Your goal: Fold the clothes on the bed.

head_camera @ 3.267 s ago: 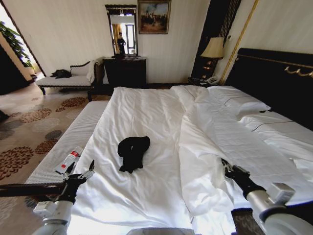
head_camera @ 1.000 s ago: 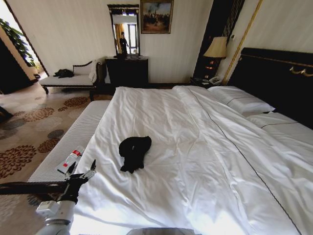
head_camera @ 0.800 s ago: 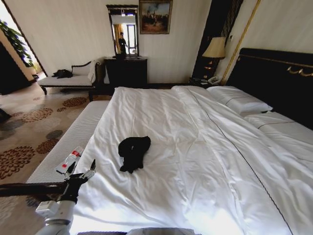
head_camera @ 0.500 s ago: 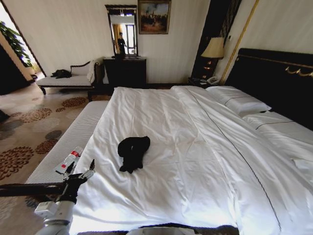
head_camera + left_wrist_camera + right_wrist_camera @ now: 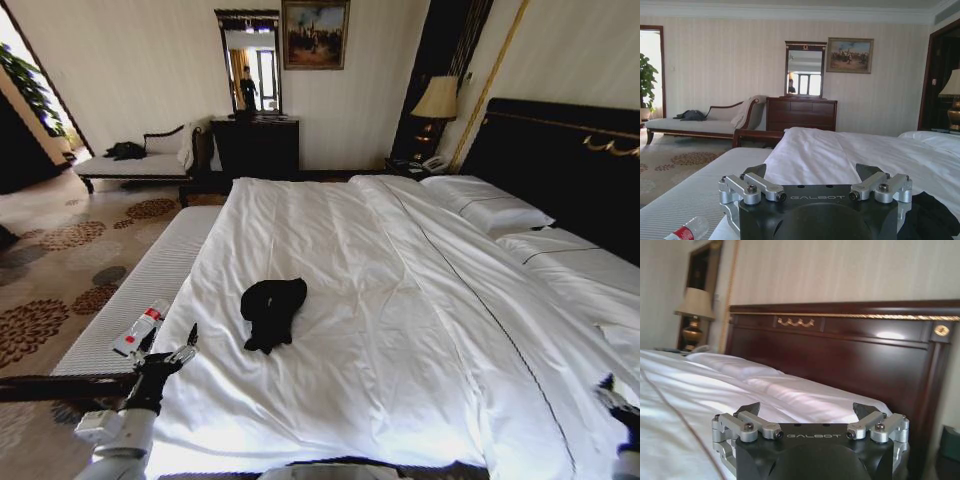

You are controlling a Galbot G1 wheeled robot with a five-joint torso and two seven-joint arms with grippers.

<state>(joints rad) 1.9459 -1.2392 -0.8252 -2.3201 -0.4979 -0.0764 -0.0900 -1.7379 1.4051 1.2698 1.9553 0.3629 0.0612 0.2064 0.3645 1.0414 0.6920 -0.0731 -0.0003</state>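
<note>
The left hand (image 5: 172, 352) hovers at the near left corner of the bed (image 5: 400, 330), its fingers spread wide with nothing between them. In its wrist view the left hand (image 5: 812, 175) shows both dark fingertips well apart, pointing along the bed toward the far wall. Just beside this hand, off the bed's left edge, a plastic bottle (image 5: 140, 328) with a red label lies on a pale striped bench (image 5: 130, 300) that runs alongside the bed; the same bottle (image 5: 684, 232) shows low in the left wrist view.

The right hand (image 5: 618, 408) sits at the bed's near right edge, barely in sight from the head. In its own view the right hand (image 5: 810, 412) has its fingers spread wide too, holding nothing, and faces the bed's dark wooden headboard (image 5: 850, 355) and white pillows (image 5: 740, 367).

The clothes (image 5: 272, 312), a small black crumpled bundle, lie on the white duvet in the left half of the bed, nearer the foot than the headboard, apart from both hands and closer to the left one. No lettering can be made out on it.

Beyond the far side of the bed stand a dark dresser (image 5: 256, 145) with a mirror (image 5: 249, 62) above it, a framed painting (image 5: 315, 33), and a pale chaise (image 5: 135, 160) carrying a dark bundle of cloth (image 5: 125, 150). A lamp (image 5: 437, 100) stands beside the headboard.
</note>
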